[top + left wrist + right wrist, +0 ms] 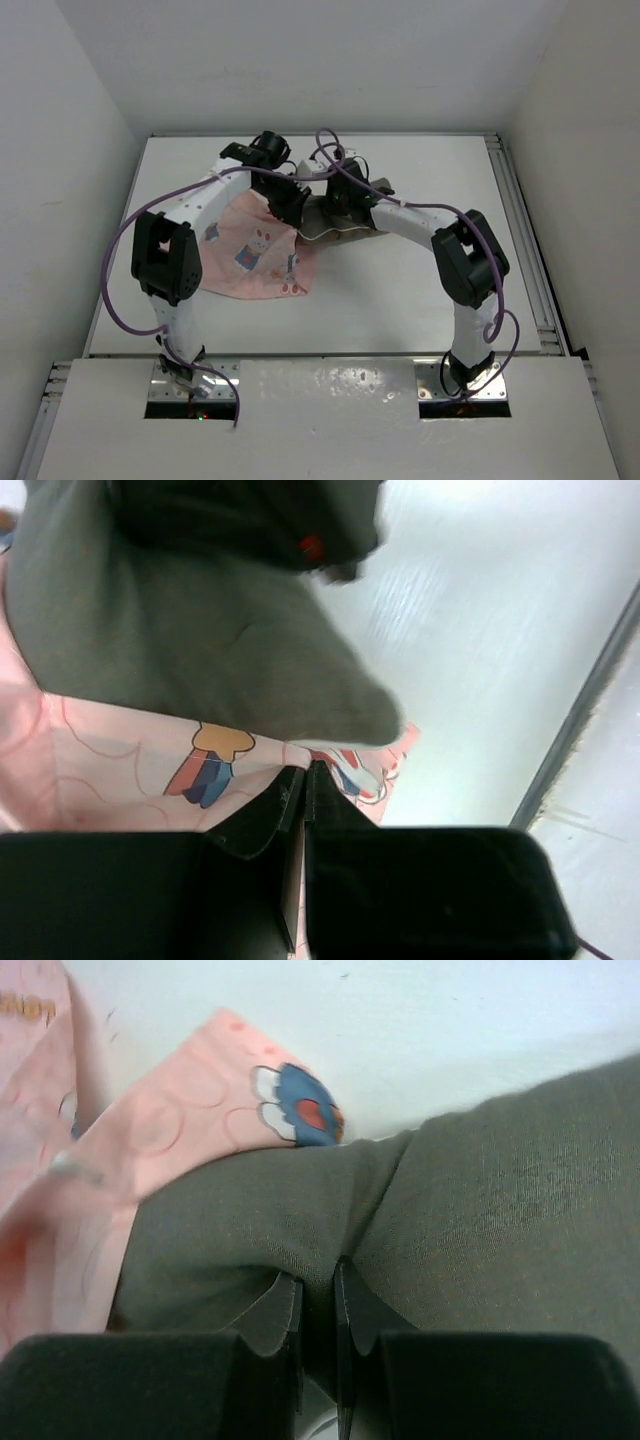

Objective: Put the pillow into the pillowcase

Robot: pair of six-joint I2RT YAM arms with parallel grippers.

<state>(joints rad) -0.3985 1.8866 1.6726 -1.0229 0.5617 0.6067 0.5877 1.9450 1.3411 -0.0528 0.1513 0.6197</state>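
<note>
item one, left arm [165, 260]: rose from its base at the near table edge, elbow bent high, forearm reaching away and inward, wrist turned down toward the middle. left gripper [303, 780]: jaws pressed together, pinching the edge of the pillowcase [120, 770], with pink printed cloth spreading to the left of the fingertips and just beyond them. item two, right arm [470, 262]: mirrored pose, elbow raised, forearm angled inward toward the left wrist, the two wrists close together. right gripper [317, 1280]: jaws nearly together, clamped on a raised fold of the pillow [480, 1190], grey fabric filling the view ahead and to the right of the fingers. item three, pillow: olive-grey, lay directly beyond the left gripper's tips, one rounded corner resting over the pillowcase edge; whether any part sat inside the case could not be told. item four, pillowcase: mostly flat on the white table [400, 290], beneath and to the near side of the left wrist, a printed corner showing ahead-left of the right gripper.
</note>
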